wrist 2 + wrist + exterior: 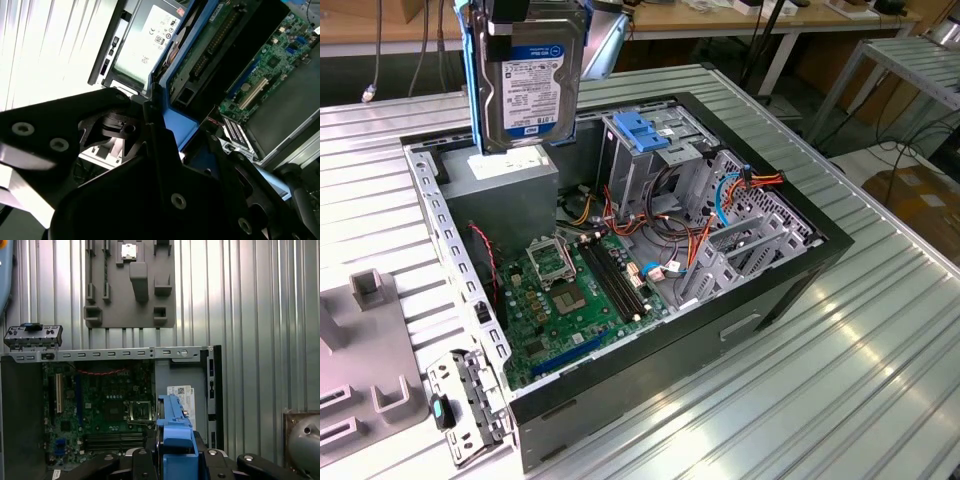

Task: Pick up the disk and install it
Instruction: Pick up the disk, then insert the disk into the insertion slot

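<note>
Scene: an open computer case (pixel 760 300) lies on a ribbed metal table (pixel 850 390), with its motherboard (pixel 570 290) exposed.
Disk: the disk (pixel 530 85) hangs upright in the air with its label facing the exterior view. It is above the grey power supply box (pixel 505 190) and seems clear of it.
Pincer: the gripper (pixel 512 22) is clenched on the disk's upper end. In the first wrist view a blue rail (pixel 174 435) sits clamped in it.
Step in hand: the pick-up looks done. The disk is being carried and is not yet seated.
Likely target: the metal cage with the blue latch (pixel 642 130), apart from the disk toward the exterior view's right.
Next move calls for: in my judgement, lining the rails up squarely with the cage and keeping off the loose cables (pixel 700 240).
</note>
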### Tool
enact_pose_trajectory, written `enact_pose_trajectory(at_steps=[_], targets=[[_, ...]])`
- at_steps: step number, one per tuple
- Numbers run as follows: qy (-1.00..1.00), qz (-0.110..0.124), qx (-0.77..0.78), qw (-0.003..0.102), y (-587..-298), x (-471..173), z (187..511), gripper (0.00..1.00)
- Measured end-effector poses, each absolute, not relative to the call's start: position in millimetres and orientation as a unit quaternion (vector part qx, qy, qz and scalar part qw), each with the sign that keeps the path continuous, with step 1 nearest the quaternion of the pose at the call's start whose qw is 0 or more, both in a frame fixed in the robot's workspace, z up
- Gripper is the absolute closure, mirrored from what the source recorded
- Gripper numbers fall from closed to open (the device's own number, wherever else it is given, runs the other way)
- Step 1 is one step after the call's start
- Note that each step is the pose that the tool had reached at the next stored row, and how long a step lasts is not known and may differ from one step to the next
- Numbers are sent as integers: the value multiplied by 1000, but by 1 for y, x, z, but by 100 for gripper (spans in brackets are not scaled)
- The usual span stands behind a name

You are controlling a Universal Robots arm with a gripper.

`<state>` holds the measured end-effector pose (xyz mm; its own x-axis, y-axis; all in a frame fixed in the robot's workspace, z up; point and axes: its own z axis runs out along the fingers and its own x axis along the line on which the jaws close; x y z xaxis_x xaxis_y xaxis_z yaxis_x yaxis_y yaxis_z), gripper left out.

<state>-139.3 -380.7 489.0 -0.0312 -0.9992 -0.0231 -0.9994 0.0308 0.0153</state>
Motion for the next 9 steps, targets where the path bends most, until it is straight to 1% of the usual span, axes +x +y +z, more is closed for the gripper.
enact_pose_trajectory(at_steps=[9], targets=[[718,14,-696,3,-382,-139,489,63]])
